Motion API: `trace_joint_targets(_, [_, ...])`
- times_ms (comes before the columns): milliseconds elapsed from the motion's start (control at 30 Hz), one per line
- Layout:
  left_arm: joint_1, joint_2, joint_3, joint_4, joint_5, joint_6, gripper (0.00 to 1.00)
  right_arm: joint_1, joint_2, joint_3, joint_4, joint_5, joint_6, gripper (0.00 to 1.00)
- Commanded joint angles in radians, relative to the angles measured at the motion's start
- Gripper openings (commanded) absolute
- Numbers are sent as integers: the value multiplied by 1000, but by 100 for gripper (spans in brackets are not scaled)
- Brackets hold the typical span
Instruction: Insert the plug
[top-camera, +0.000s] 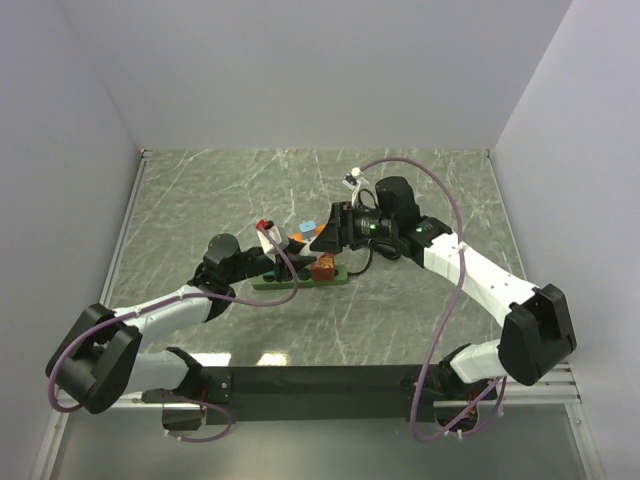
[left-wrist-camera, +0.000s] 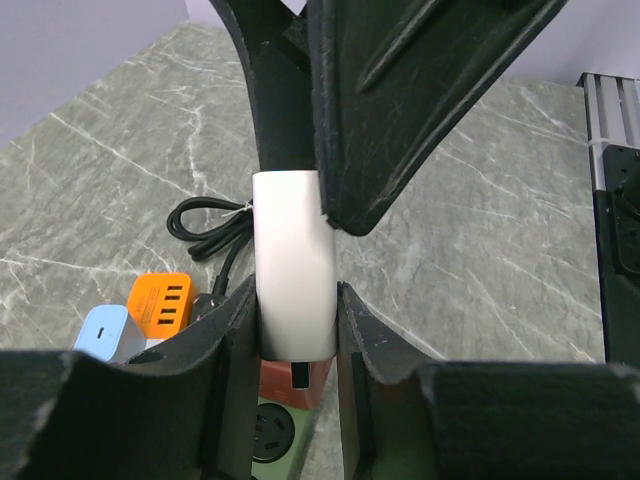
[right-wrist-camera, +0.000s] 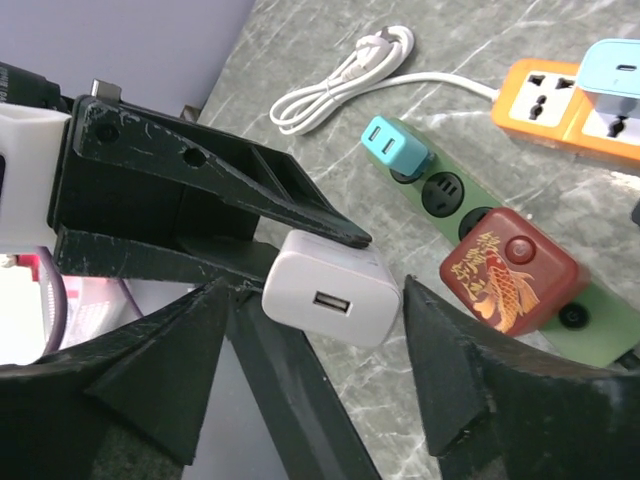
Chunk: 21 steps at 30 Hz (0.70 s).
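Note:
A white USB charger plug (left-wrist-camera: 293, 270) is clamped between my left gripper's (left-wrist-camera: 295, 295) fingers, prongs pointing down over a red-brown adapter (left-wrist-camera: 296, 385) on the green power strip (left-wrist-camera: 262, 437). In the right wrist view the charger (right-wrist-camera: 330, 290) shows its USB port and sits between my right gripper's (right-wrist-camera: 318, 290) open fingers with a gap on each side. The green strip (right-wrist-camera: 450, 195) has free sockets between a teal plug (right-wrist-camera: 393, 145) and the red koi-printed adapter (right-wrist-camera: 508, 268). In the top view both grippers, left (top-camera: 272, 262) and right (top-camera: 322, 235), meet above the strip (top-camera: 300, 279).
An orange power strip (right-wrist-camera: 540, 95) with a light-blue plug (right-wrist-camera: 620, 65) lies behind the green one. A coiled white power cord (right-wrist-camera: 345, 75) lies farther back. A black cable (left-wrist-camera: 205, 225) loops on the marble table (top-camera: 420, 310).

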Motion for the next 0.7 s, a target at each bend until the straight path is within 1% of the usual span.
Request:
trace_joint_targets(0, [-6,0,23,33,15,24,0,15,17,54,50,-30,0,74])
trace_joint_targets(33, [-7,-2,23,32,14,25,1,22,22,54,52,-33,0,70])
trace_joint_targets(100, [-7,-5,22,30,10,29,1,27,35,54,54,-34,2,67])
trace_joint_targets(200, [-9,-6,19,32,7,27,1,39,55,54,63,-36,8,58])
trace_joint_targets(233, [-9,-6,19,32,4,27,1,42,60,54,70,-36,11,52])
trace_joint_targets(300, [-11,-6,22,24,0,27,0,47,71,48,84,-37,22,43])
trace_joint_targets(333, [-11,-6,22,24,-9,26,1,47,74,46,95,-36,26,33])
trace_joint_targets(367, [-12,-8,19,27,-16,24,1,48,81,43,99,-27,31,29])
trace_joint_targets(400, [-12,-9,17,29,-23,22,3,48,83,45,104,-20,34,24])
trace_joint_targets(433, [-12,-14,17,25,-45,16,6,50,88,42,110,-13,34,15])
trace_joint_targets(467, [-14,-15,19,16,-54,15,13,48,92,42,116,3,34,10])
trace_joint_targets(500, [-14,-17,19,13,-63,15,28,50,91,37,124,15,37,6])
trace_joint_targets(533, [-14,-20,17,13,-71,12,30,50,92,34,138,24,39,1])
trace_joint_targets(567, [-14,-26,11,21,-89,7,33,50,86,26,139,38,42,0])
trace_joint_targets(600, [-14,-29,7,27,-97,6,42,48,85,25,170,70,40,0])
trace_joint_targets(633, [-14,-37,0,29,-101,7,48,47,83,28,181,88,39,0])
trace_joint_targets(667, [-12,-40,-3,30,-112,6,57,48,83,31,182,102,34,0])
